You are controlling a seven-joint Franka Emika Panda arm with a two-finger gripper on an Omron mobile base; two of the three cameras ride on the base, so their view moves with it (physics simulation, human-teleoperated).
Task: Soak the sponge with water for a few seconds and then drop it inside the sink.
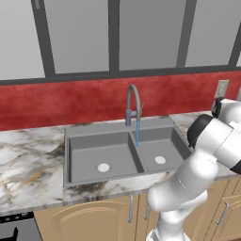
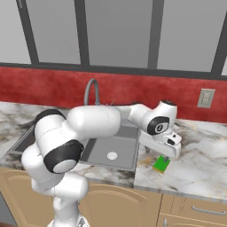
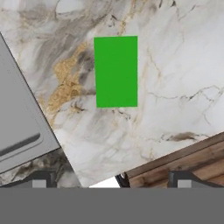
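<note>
Green sponge [image 3: 116,71] flat, long axis toward pincer [image 3: 111,183]

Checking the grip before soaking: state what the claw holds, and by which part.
Nothing. The claw is open above the sponge, which lies flat on the counter.

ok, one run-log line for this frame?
phase: pre-grasp | gripper: open, above sponge | sponge: flat on counter right of sink, untouched | water: running into sink

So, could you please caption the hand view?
Open end effector hovers above the green sponge on the marble counter.
</note>
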